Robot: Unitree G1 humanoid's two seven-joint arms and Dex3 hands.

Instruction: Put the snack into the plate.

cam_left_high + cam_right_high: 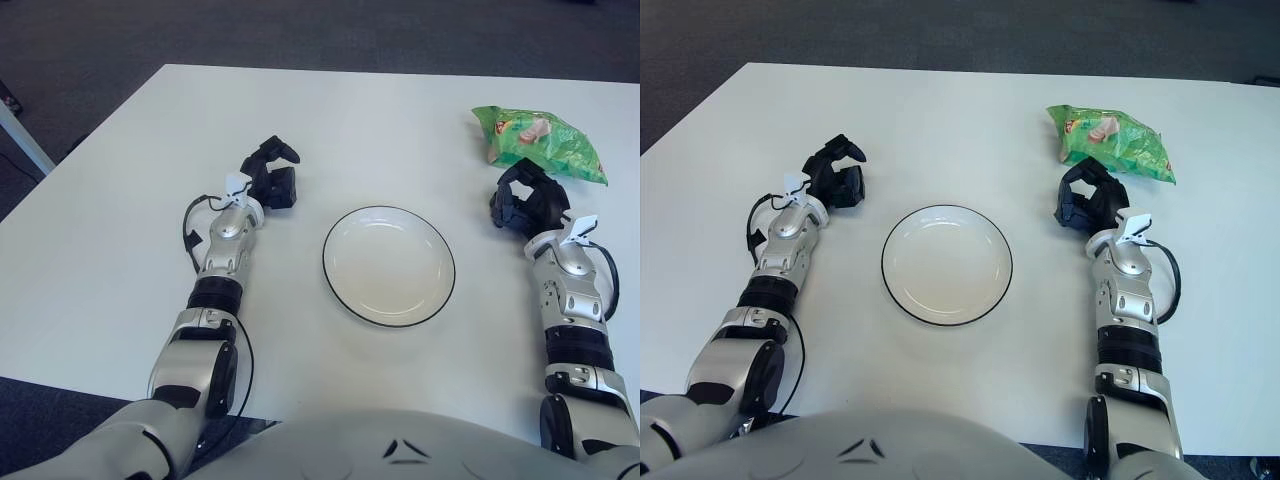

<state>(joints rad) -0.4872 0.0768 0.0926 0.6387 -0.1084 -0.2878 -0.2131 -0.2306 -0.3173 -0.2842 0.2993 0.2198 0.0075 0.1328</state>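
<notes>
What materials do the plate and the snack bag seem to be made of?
Plate: likely glazed ceramic, possibly melamine; smooth cream surface with a thin dark rim line. Snack bag: thin plastic film, glossy green print, crinkled with bright highlights.

snack (540,143) — green | plate (389,266) — white, black rim | table (100,250) — white

The desk (400,110) runs past the left and right picture edges, and the right hand (1088,195) covers the snack bag's (1110,140) near edge.
</notes>
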